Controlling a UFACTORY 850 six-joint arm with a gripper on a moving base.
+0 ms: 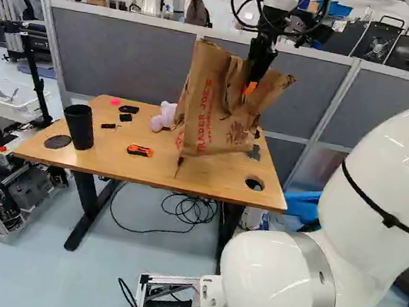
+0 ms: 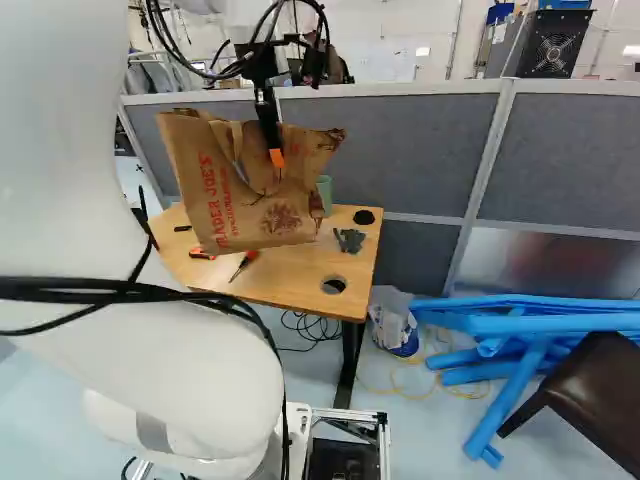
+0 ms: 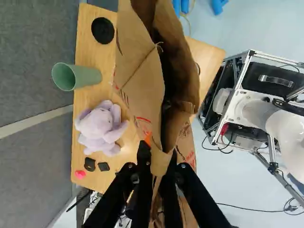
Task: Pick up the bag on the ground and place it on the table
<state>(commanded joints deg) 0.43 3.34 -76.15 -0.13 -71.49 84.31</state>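
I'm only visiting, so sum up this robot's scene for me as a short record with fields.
Item: brown paper bag
Held by: gripper, fingers shut on the bag's paper near its mouth
Bag position: upright, over the wooden table
Also on table: lilac plush toy, green cup, black cup
Unclear: whether the bag's bottom touches the table

left base view | partition (image 1: 126, 59) behind counter (image 1: 207, 184) | on counter: coaster (image 1: 57, 142) left of cup (image 1: 79, 130), knife (image 1: 139, 150) right | bag (image 1: 203, 114) over counter
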